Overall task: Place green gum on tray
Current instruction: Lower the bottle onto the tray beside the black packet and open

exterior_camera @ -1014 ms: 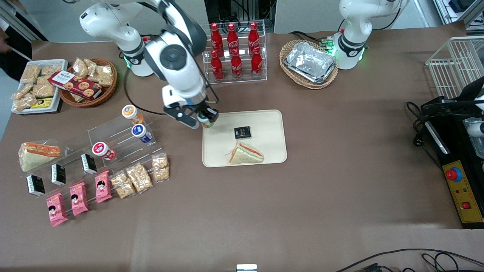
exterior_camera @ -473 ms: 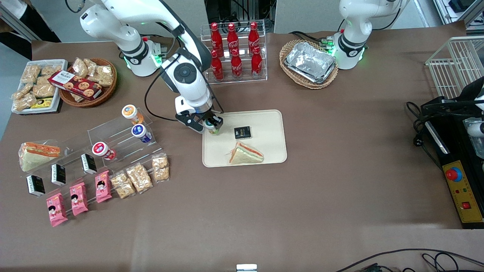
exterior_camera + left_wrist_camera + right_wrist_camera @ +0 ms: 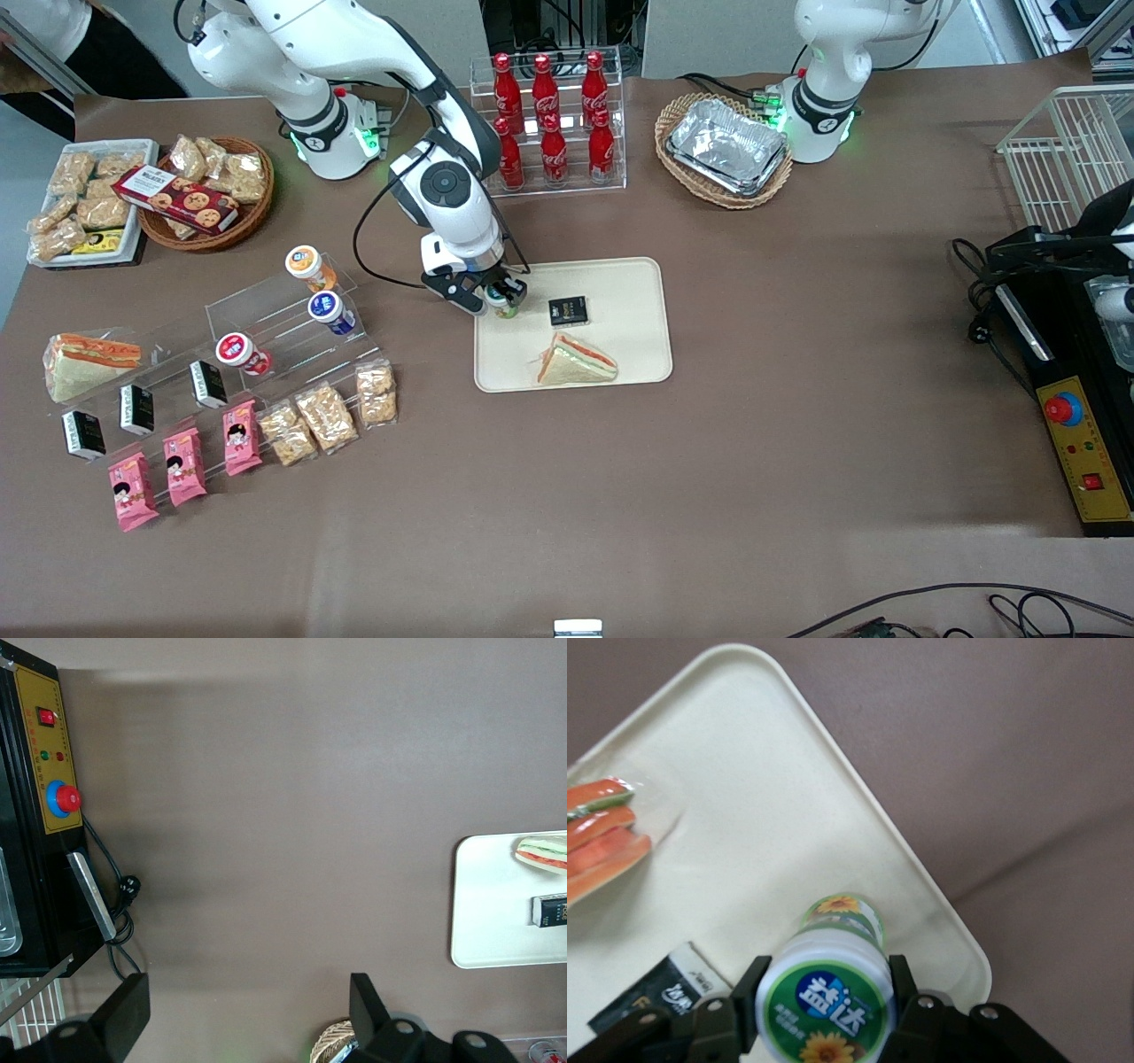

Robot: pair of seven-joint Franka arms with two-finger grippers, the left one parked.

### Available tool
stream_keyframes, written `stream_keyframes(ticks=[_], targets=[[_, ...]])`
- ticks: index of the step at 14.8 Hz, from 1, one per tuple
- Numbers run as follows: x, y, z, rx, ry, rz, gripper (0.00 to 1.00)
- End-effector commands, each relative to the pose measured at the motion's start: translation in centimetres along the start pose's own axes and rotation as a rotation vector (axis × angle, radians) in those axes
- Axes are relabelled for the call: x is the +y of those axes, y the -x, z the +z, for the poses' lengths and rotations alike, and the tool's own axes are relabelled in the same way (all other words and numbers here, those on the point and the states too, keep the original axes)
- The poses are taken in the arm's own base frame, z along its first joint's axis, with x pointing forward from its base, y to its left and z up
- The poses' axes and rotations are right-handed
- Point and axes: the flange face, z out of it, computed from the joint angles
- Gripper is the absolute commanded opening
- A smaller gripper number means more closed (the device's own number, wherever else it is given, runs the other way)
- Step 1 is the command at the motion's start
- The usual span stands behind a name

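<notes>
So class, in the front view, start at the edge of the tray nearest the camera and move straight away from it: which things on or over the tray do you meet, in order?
tray rim → sandwich → black packet → green gum, held in the gripper over the tray's corner.

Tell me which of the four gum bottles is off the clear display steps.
The green gum: the gripper holds it over the tray. The orange-labelled, blue-labelled and red-labelled bottles sit on the steps.

Glossy white arm shells, dark grey joint discs, green-lit bases, looping black cable, black gripper [image 3: 496,295].
</notes>
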Motion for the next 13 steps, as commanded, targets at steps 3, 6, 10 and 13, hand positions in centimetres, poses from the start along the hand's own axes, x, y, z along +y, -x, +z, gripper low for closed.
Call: stream_keyframes(ticks=[3, 6, 10, 13], targets=[[0.1, 1.8, 0.9, -0.004, -0.010, 0.024, 0.54], [0.0, 1.8, 1.1, -0.001, -0.019, 0.038, 1.00], [0.0, 1.0, 0.7, 0.001, -0.023, 0.047, 1.00], [-0.4, 0.3, -1.3, 0.007, -0.046, 0.042, 1.00]])
